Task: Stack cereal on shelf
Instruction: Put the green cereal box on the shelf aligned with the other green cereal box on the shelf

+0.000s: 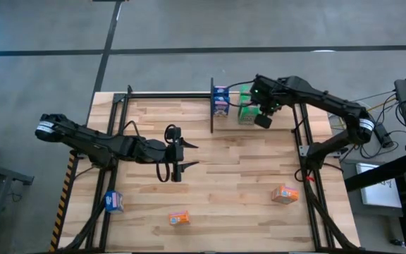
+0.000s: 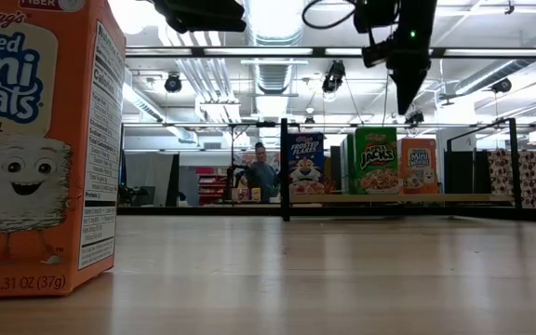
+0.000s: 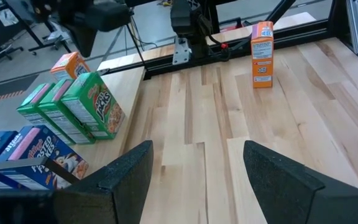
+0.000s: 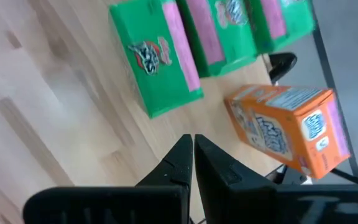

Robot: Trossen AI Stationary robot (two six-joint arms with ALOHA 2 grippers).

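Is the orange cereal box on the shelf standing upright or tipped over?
Upright. The low view shows the orange box standing on the shelf beside the green boxes; the shut right tool hangs above it, holding nothing.

Bright, even overhead light – ceiling lamps (image 2: 277, 17) glare white in the low view; the near orange box (image 2: 40, 149) looms large, slightly soft.

Dark jointed arms (image 1: 104, 144), looped black cables

The near orange box (image 2: 40, 149) reads "Kellogg's", "ORIGINAL", "WT 1.31 OZ (37g)"; on the shelf, the blue box (image 2: 305, 166) reads "FROSTED FLAKES", the green box (image 2: 376, 160) "JACKS".
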